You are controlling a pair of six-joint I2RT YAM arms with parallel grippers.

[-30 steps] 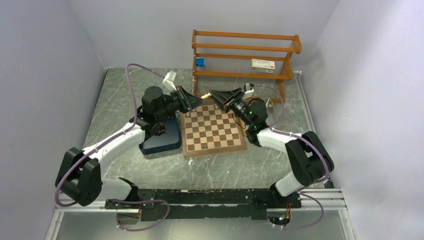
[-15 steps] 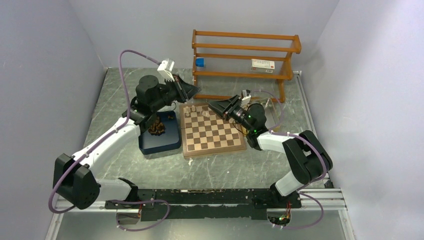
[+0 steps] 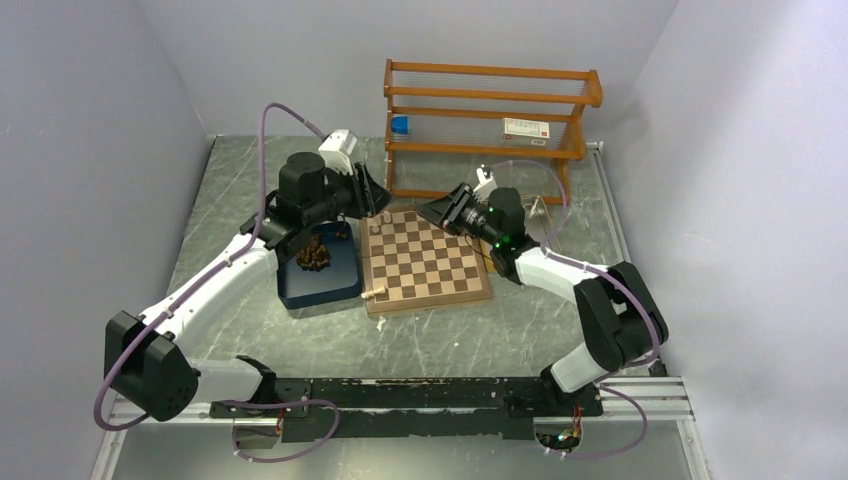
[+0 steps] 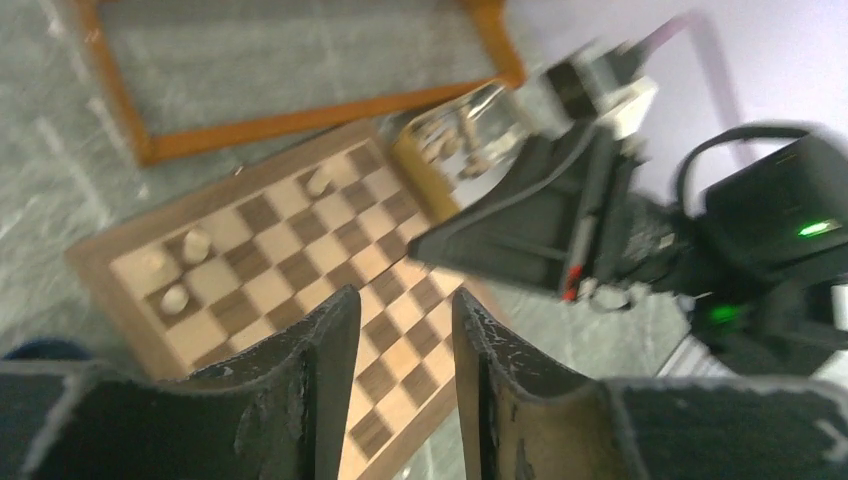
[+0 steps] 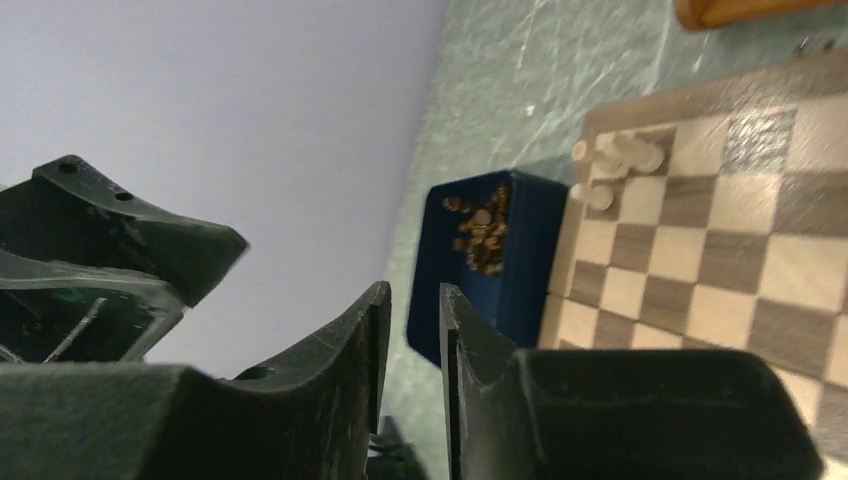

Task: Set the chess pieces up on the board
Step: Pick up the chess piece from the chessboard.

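**Both grippers at the board's far edge, nothing held**

Top view: the left gripper (image 3: pixel 375 203) hangs over the far-left corner of the board (image 3: pixel 425 262) and the right gripper (image 3: pixel 431 212) over its far edge, tips near each other. Jaw gaps are unreadable from here.
Left wrist view: fingers (image 4: pixel 320 390) are narrowly apart with an empty gap. Three pale pieces (image 4: pixel 196 243) are clustered at the board's far-left corner, and a fourth stands further along the far row. A tan tray (image 4: pixel 415 170) with more pale pieces sits just beside the board's far-right corner.
Right wrist view: fingers (image 5: pixel 355 350) show a slim, empty gap. A blue tray (image 5: pixel 520 290) against the board's left side holds heaped dark pieces (image 5: pixel 480 225).
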